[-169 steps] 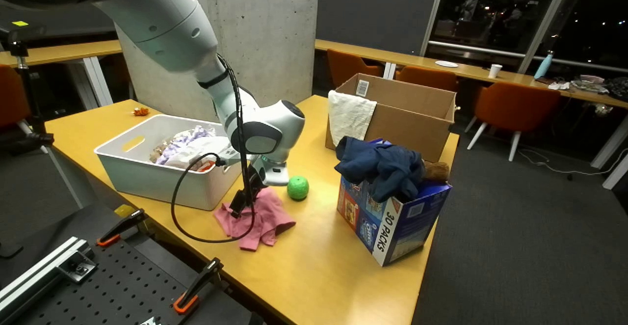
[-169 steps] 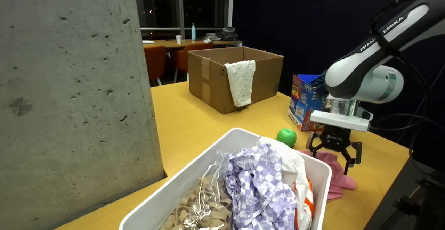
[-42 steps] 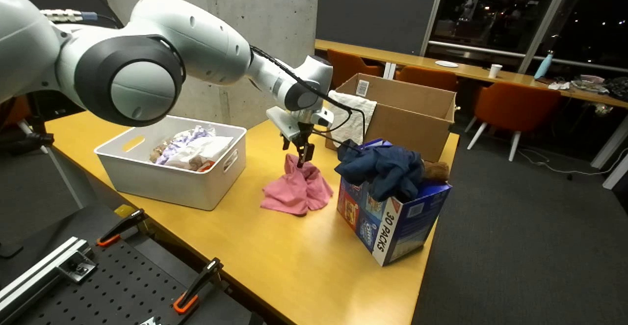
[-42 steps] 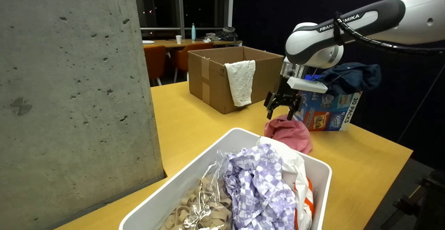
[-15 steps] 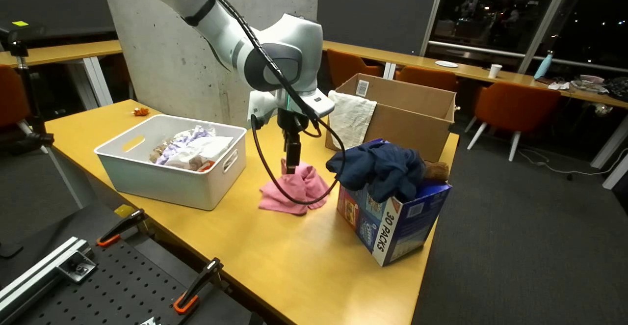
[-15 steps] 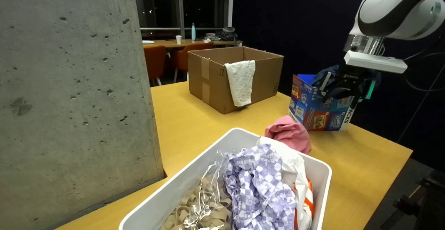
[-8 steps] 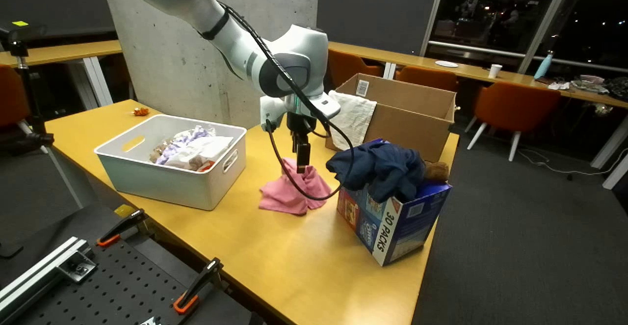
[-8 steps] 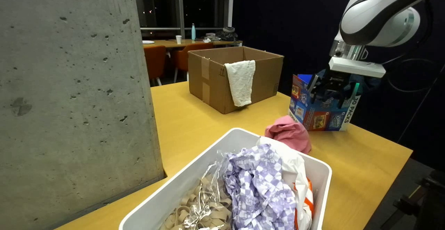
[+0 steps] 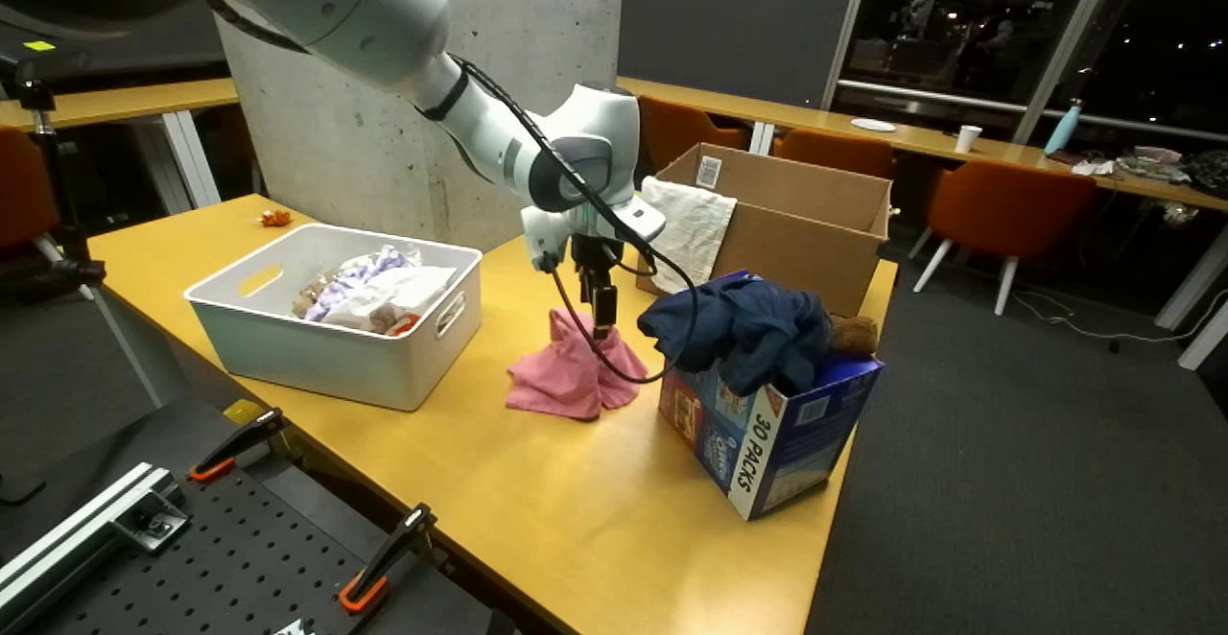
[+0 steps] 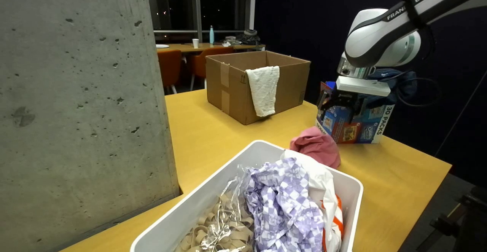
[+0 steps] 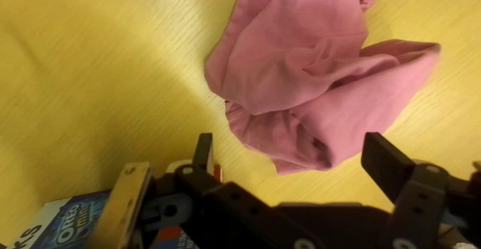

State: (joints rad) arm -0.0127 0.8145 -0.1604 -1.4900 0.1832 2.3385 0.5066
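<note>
My gripper (image 11: 289, 149) is open, with nothing between its fingers. It is above the table beside a crumpled pink cloth (image 11: 300, 64), apart from it in the wrist view. The cloth lies heaped on the yellow table and also shows in both exterior views (image 9: 566, 376) (image 10: 315, 147). The gripper points down there too (image 9: 602, 330) (image 10: 338, 117), between the cloth and the blue and red snack box (image 9: 796, 443). The snack box shows partly behind my left finger in the wrist view (image 11: 75, 219). What is under the cloth is hidden.
A dark blue cloth (image 9: 739, 328) and something brown (image 9: 854, 336) lie on top of the snack box. A cardboard box (image 10: 228, 92) has a white towel (image 10: 263, 92) over its rim. A white bin (image 9: 317, 357) holds cloth and bags. A concrete pillar (image 10: 83, 111) stands by the table.
Since the oldest frames the pink cloth moved toward the snack box, and the green ball no longer shows. In the last second my open gripper moved lower and toward the cardboard box side.
</note>
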